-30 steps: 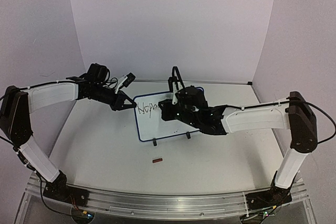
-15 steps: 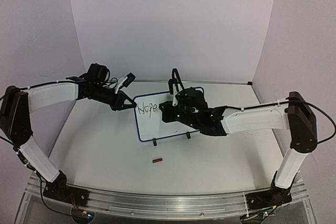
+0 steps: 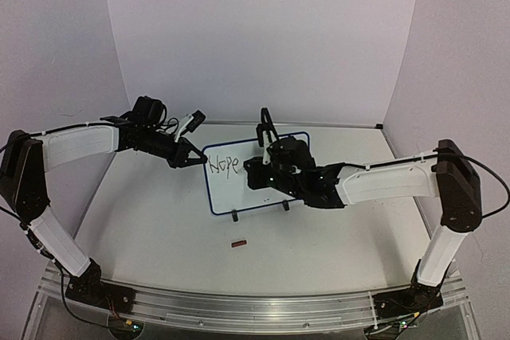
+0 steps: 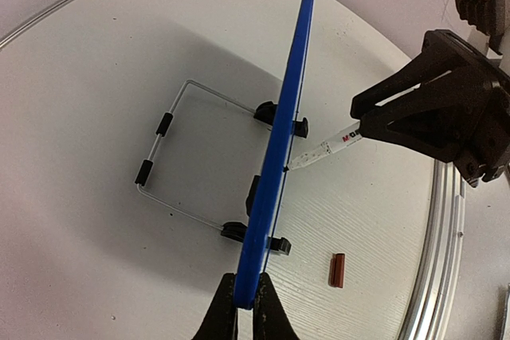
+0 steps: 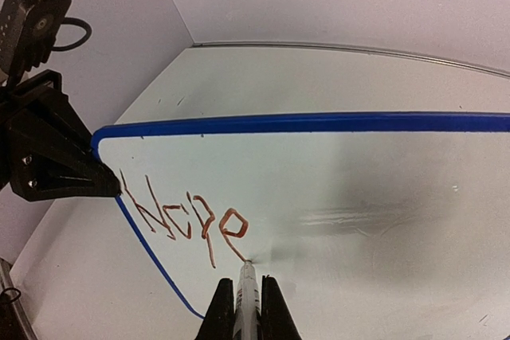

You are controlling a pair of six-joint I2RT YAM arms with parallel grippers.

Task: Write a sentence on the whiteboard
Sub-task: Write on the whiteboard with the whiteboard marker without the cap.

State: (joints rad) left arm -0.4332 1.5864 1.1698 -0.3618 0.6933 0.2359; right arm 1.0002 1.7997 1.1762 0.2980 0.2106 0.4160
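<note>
The whiteboard (image 3: 233, 193), white with a blue frame, stands tilted on the table. My left gripper (image 3: 194, 162) is shut on its left edge; in the left wrist view its jaws (image 4: 245, 298) clamp the blue frame (image 4: 279, 141). My right gripper (image 3: 253, 174) is shut on a white marker (image 5: 248, 286), and the marker's tip touches the board. Of the sentence, only one word (image 5: 183, 216) shows, in reddish-brown uneven letters reading roughly "Nope"; it also shows in the top view (image 3: 225, 165). The marker (image 4: 323, 149) meets the board face in the left wrist view.
A small red-brown cap (image 3: 238, 243) lies on the table in front of the board, also in the left wrist view (image 4: 338, 270). A wire stand (image 4: 163, 161) props the board from behind. Two black feet (image 3: 234, 216) hold its lower edge. A metal rail (image 3: 239, 308) runs along the near edge.
My right gripper with the marker has shifted slightly down and right on the board, and the word's last letter has come into view. The left arm and the board have not moved.
</note>
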